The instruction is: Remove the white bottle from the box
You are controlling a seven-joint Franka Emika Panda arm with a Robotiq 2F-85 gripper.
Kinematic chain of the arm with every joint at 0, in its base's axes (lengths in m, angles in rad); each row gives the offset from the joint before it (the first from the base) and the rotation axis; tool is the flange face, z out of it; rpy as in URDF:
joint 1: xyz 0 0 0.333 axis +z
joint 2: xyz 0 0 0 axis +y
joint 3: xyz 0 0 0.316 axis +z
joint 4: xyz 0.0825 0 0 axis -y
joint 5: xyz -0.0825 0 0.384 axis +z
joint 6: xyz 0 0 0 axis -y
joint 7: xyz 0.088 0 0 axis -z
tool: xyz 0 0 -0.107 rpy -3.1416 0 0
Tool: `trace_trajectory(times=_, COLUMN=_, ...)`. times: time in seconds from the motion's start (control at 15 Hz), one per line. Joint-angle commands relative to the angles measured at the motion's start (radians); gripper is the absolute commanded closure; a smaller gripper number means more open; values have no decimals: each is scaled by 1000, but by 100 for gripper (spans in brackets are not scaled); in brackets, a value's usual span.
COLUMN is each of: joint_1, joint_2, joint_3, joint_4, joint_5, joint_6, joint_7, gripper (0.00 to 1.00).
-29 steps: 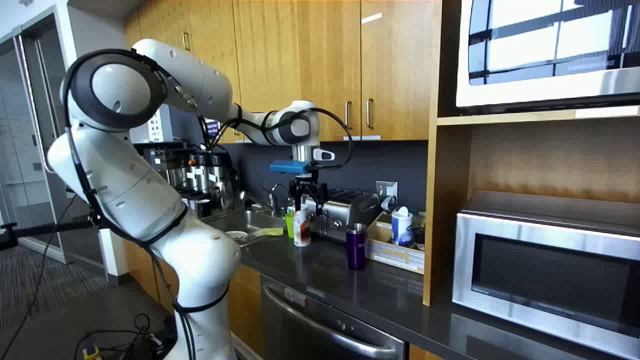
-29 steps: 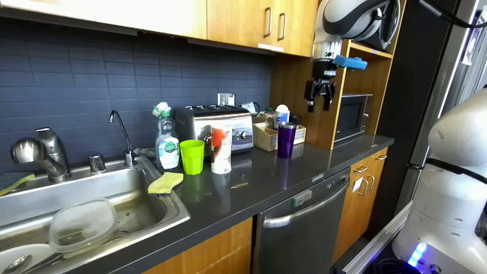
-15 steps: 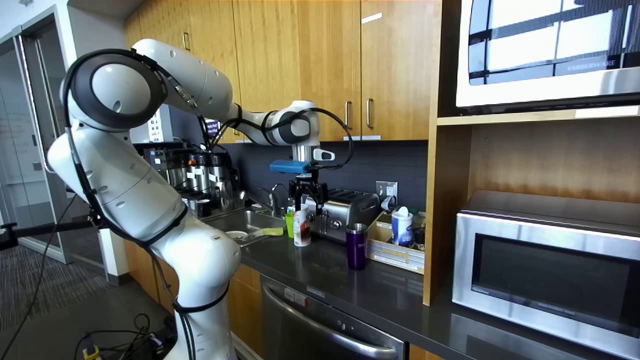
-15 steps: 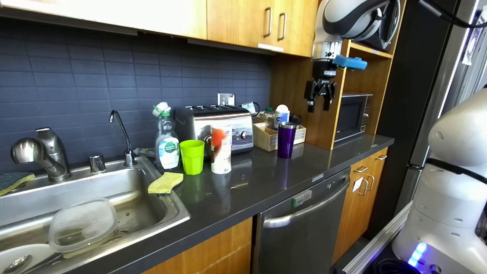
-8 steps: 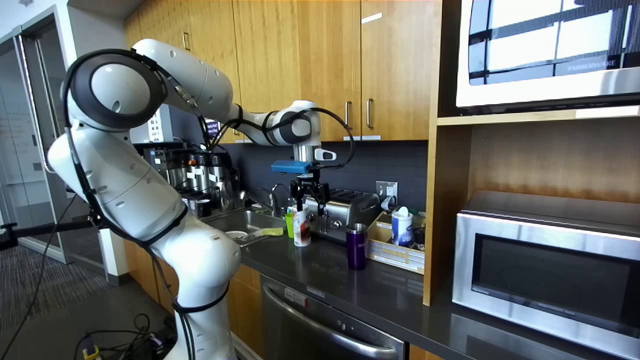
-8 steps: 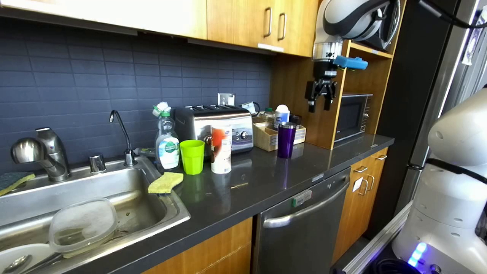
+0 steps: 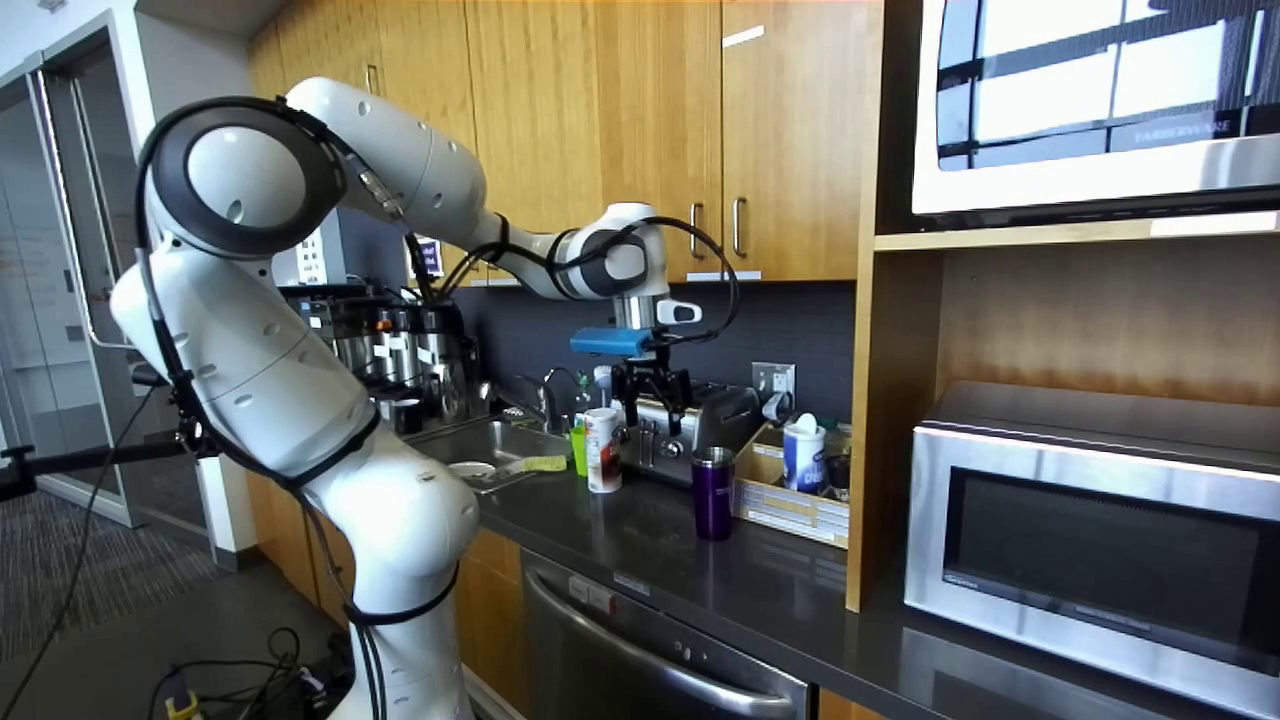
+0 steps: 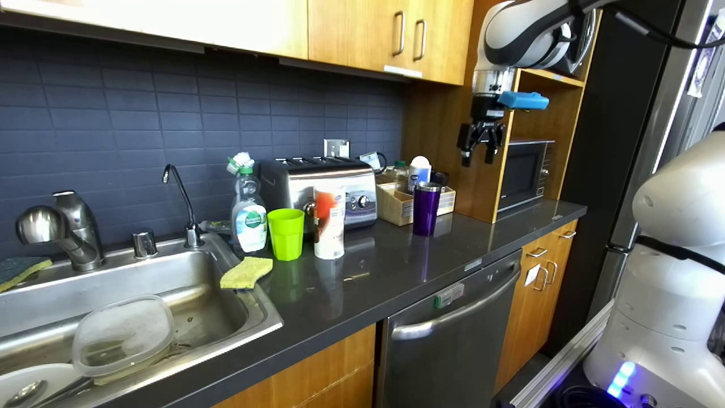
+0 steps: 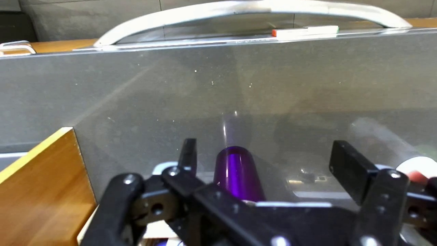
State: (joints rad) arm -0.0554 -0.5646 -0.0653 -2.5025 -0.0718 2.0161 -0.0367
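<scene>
Finding: the gripper (image 7: 652, 417) hangs over the counter (image 7: 650, 540), fingers pointing straight down and spread wide, nothing between them. The white bottle (image 7: 803, 456) stands upright inside the box (image 7: 790, 512), not yet removed. From where I stand, it lies off from the gripper toward the tiled wall (image 8: 255, 124) and the wooden side panel (image 9: 51, 191), its long axis parallel to the fingers. Whether the fingertips clear its top, I cannot fairly judge. The move appears to require sideways travel past the purple tumbler (image 7: 713, 500), then a vertical descent.
</scene>
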Motion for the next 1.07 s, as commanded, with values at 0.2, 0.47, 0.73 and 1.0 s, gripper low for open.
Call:
trace_trajectory(times=0.2, joint_1=-6, joint_2=118, joint_3=-11, joint_4=47, joint_5=-11, joint_6=153, joint_7=-30, gripper=0)
trace_trajectory(times=0.47, joint_1=-9, joint_2=183, joint_3=-19, joint_4=92, joint_5=-11, joint_6=234, joint_7=-45, gripper=0)
trace_trajectory(times=0.73, joint_1=-17, joint_2=250, joint_3=-28, joint_4=152, joint_5=-15, joint_6=289, joint_7=-58, gripper=0)
trace_trajectory(times=1.0, joint_1=-28, joint_2=309, joint_3=-47, joint_4=201, joint_5=-10, joint_6=331, joint_7=-85, gripper=0)
